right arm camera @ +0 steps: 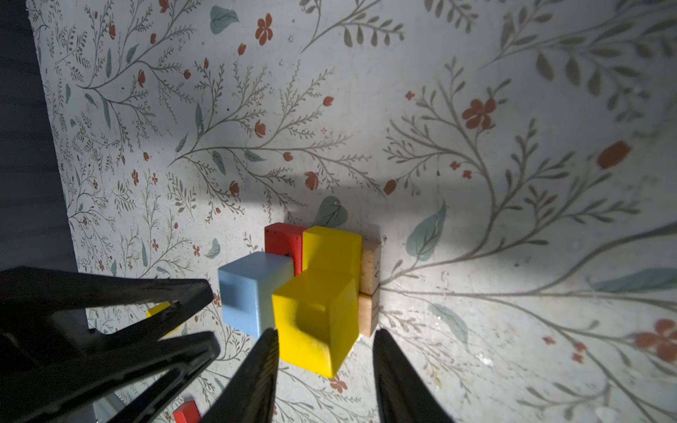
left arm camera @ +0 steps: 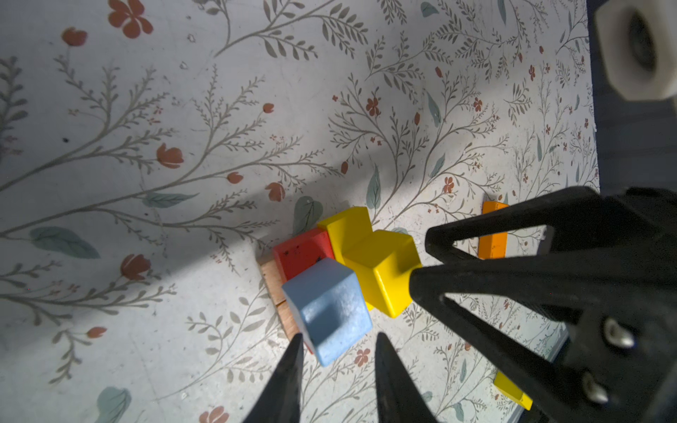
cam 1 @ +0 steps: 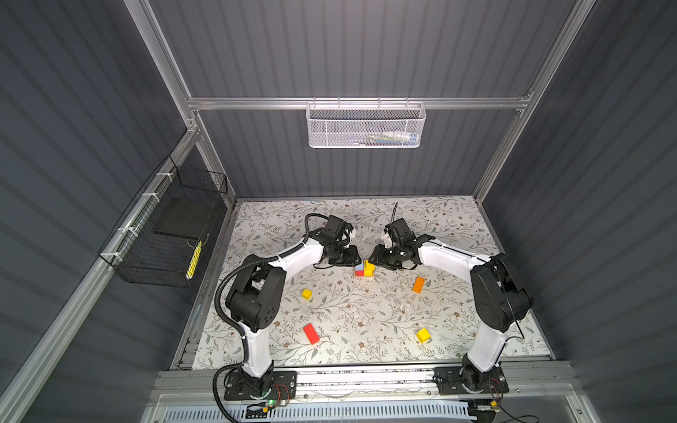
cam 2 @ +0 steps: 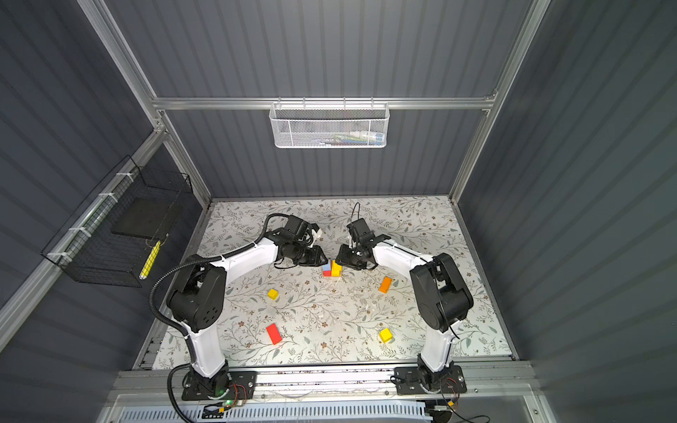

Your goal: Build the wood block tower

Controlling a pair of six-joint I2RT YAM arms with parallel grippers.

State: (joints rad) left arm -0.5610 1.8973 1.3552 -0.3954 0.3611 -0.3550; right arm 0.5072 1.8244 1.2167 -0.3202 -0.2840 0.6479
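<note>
Floral table [cam 1: 366,322] carries tower [cam 1: 364,269]. Left gripper [left arm camera: 340,337] narrowly parted beside blue cube [left arm camera: 329,304]; right gripper [right arm camera: 326,331] parted beside yellow cube [right arm camera: 315,307], both empty.

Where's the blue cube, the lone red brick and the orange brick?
blue cube [right arm camera: 249,293], right wrist view, its middle.
lone red brick [cam 1: 311,333], in a top view, top face.
orange brick [cam 1: 418,285], in a top view, top face.

White mesh basket [cam 1: 337,128] hangs behind floral mat [cam 1: 366,318], black wire basket [cam 1: 154,263] beside.
</note>
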